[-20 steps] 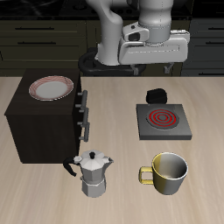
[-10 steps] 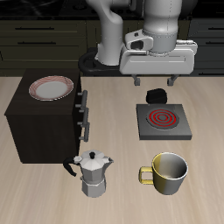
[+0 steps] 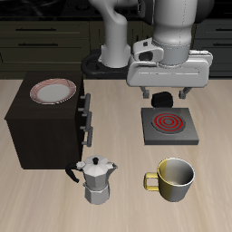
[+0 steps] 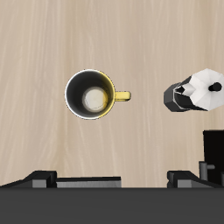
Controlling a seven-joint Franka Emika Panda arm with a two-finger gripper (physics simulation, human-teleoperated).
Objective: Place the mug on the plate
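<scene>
The yellow-olive mug (image 3: 173, 178) stands upright near the table's front edge, its handle pointing toward the moka pot. In the wrist view the mug (image 4: 91, 94) shows from above with its dark inside. The plate (image 3: 53, 91), white with a reddish-brown rim, lies on top of the dark cabinet (image 3: 41, 131). My gripper (image 3: 164, 91) hangs open and empty high above the burner's back edge, well behind and above the mug. Its fingertips (image 4: 44, 178) show dark in the wrist view.
A silver moka pot (image 3: 96, 178) stands beside the mug near the front edge; it also shows in the wrist view (image 4: 194, 90). A grey burner (image 3: 167, 125) with red rings lies under the gripper. A small black object (image 3: 161, 98) sits behind the burner.
The gripper has moved lower and forward, from behind the table's back edge to above the burner. The mug, plate and moka pot have not moved.
</scene>
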